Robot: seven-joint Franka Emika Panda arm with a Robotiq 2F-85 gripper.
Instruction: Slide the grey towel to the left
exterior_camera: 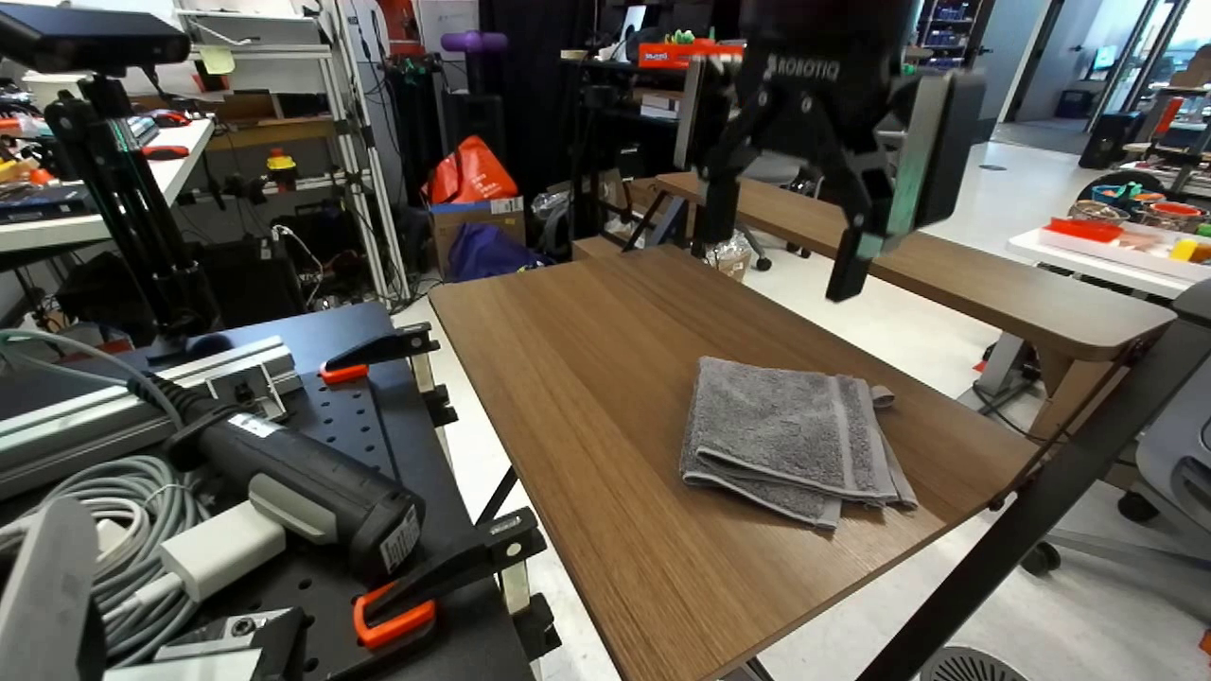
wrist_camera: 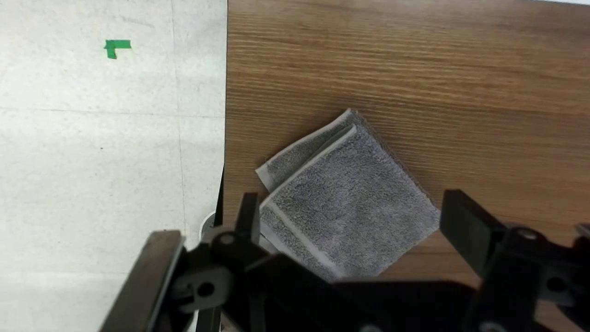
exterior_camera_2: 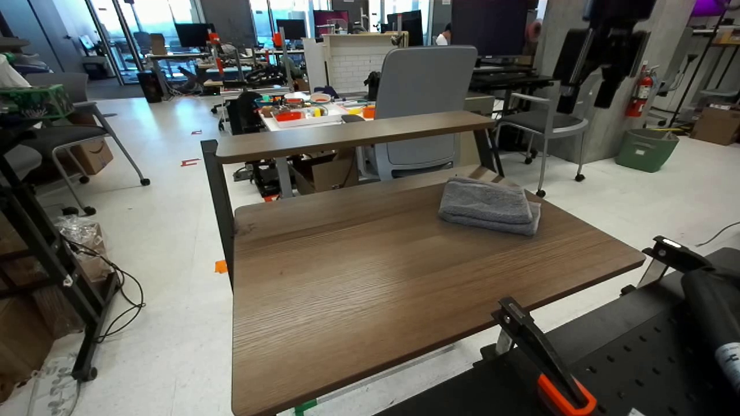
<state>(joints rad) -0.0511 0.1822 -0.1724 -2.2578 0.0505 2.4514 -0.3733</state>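
Note:
The grey towel (exterior_camera: 785, 430) lies folded and flat on the wooden table, with layered edges showing. In an exterior view it is near the table's near right end, and it also shows in an exterior view (exterior_camera_2: 485, 202) towards the back right of the table. My gripper (exterior_camera: 781, 255) is open and empty, high above the table. It also shows up in the air in an exterior view (exterior_camera_2: 586, 103). In the wrist view the open fingers (wrist_camera: 355, 216) frame the towel (wrist_camera: 341, 184) from above, apart from it. The gripper body hides the towel's lower corner there.
The wooden table (exterior_camera: 587, 369) has a raised shelf (exterior_camera: 1003, 298) along one long side, with a dark metal post (exterior_camera: 1060, 501) at the corner. A black bench (exterior_camera: 312, 416) with orange-handled clamps (exterior_camera: 445, 577) and a scanner-like tool (exterior_camera: 293, 473) stands alongside.

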